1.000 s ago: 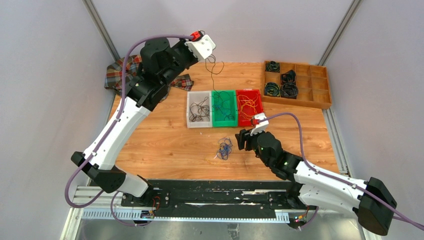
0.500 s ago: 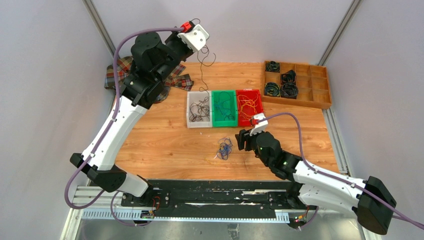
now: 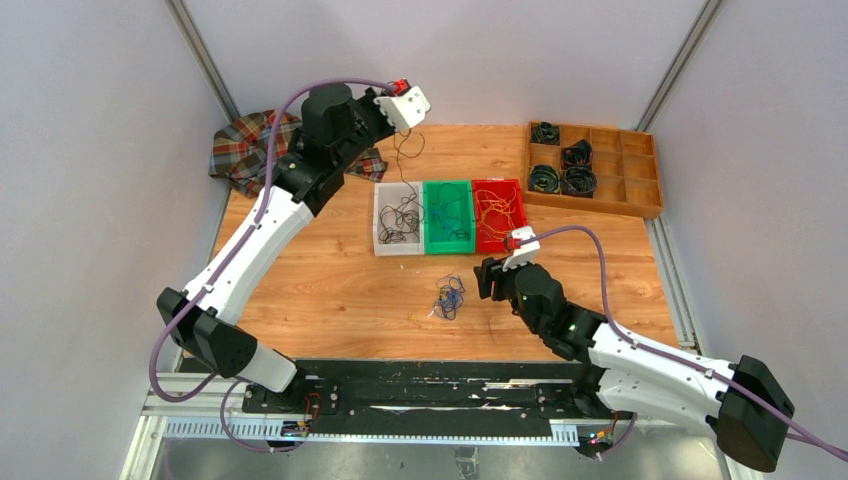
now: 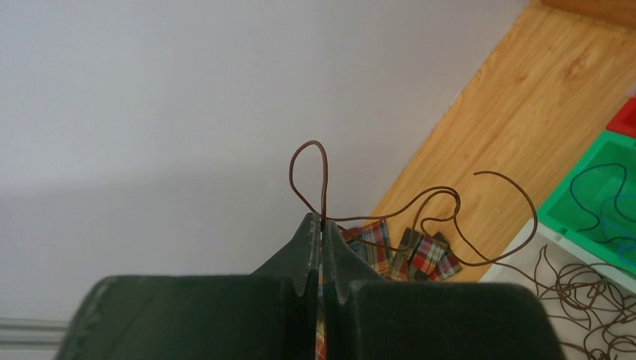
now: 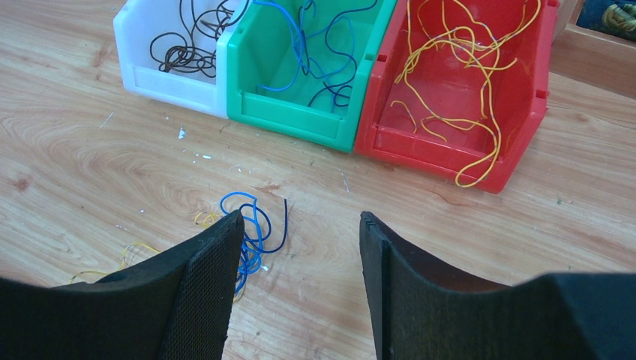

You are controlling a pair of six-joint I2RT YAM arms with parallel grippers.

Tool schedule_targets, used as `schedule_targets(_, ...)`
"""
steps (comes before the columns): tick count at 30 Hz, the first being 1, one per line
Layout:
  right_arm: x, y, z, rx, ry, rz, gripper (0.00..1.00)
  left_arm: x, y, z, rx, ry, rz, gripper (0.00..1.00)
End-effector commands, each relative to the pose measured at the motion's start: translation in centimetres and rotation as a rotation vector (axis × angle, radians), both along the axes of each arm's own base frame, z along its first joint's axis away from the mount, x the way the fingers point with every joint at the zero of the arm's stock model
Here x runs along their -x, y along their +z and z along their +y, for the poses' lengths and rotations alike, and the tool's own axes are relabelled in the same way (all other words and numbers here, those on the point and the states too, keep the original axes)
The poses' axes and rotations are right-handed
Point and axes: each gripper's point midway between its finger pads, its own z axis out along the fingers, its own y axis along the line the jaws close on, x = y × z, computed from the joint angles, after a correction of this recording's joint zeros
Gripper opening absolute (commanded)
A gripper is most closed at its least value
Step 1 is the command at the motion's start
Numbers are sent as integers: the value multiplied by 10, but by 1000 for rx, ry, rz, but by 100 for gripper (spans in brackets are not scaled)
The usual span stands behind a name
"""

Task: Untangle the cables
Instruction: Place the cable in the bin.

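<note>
Lowered and swung rightward since half a second ago: left pincer (image 3: 399, 122), now closer above the white bin; right pincer (image 3: 487, 278) and the loose bundle unchanged.

Left pincer (image 4: 322, 221): dark moulded fingers pressed tip to tip, clenched on one thin dark wire (image 4: 324, 187). Stiff and fine, the wire rises in a narrow teardrop loop above the tips, then runs off to their right in two open curls. It trails down toward the white bin (image 3: 380, 215) beneath the pincer. Plaid cloth (image 4: 420, 255), checked and crumpled, lies beyond and below the tips.

Right pincer (image 5: 300, 221): released, wide gap between two black fingers faced with fine-grid rubber pads (image 5: 206, 292). It is low over the wooden table (image 3: 330, 290).

Cables (image 5: 251, 232): small loose tangle of blue strands with some yellow and one black end, flat on the plank surface, just ahead of the right pincer's left finger and partly hidden by it.

Bins, glossy plastic, open-topped, in a touching row well ahead of the right pincer:
- white bin (image 5: 172, 79), black wire loops inside
- green bin (image 5: 292, 116), blue strands inside
- red bin (image 5: 420, 150), yellow strands inside

Wooden tray (image 3: 640, 190): gridded compartments, far right of the bins, black coils in four of them.
</note>
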Motion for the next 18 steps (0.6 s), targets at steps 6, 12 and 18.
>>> schedule_targets(6, -3, -6, -16, 26, -59, 3, 58, -14, -34, 1, -113, -16, 13, 1)
schedule_targets(12, -5, -6, -15, 34, -59, 5, 58, -2, -99, 8, -232, -32, 188, 1)
schedule_targets(18, -5, -6, -15, 39, -59, 8, 58, 2, -134, 27, -375, 10, 246, 1)
